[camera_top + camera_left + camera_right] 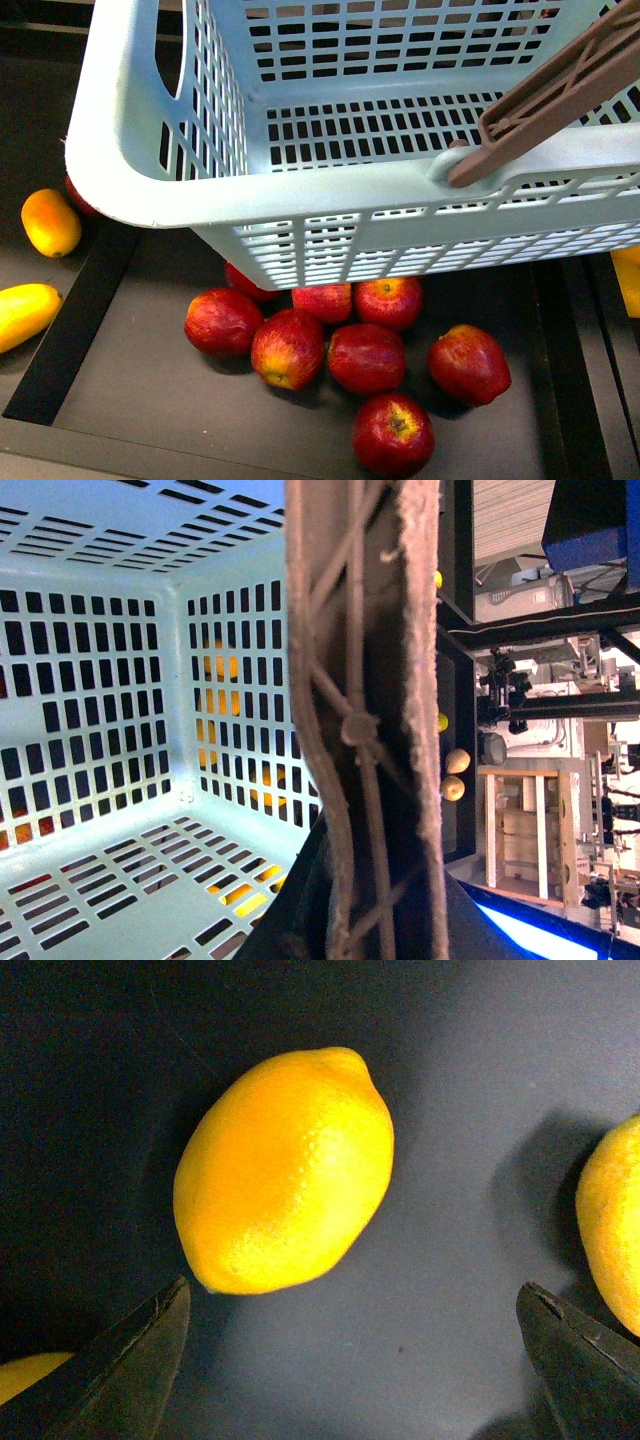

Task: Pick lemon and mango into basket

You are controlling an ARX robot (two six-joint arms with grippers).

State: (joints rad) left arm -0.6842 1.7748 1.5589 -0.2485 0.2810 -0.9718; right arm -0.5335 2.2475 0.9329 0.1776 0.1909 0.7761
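Observation:
The turquoise basket [300,190] fills the top of the front view, tilted and raised above the fruit. My left gripper [362,890] is shut on its brown handle [365,710]. In the left wrist view no fruit lies on the basket's slotted floor [120,880]. In the right wrist view, the lemon [285,1170], yellow-orange and dimpled, lies on a dark surface. My right gripper [355,1360] hangs open above it, the lemon just off one fingertip [140,1355]. An elongated yellow mango [25,313] lies at the front view's left edge.
Several red apples [365,355] lie in a dark tray below the basket. A shorter orange-yellow fruit [50,222] sits beside the mango. More yellow fruit shows at the right edge [628,275] and beside the lemon [610,1220]. A black divider [75,330] separates the trays.

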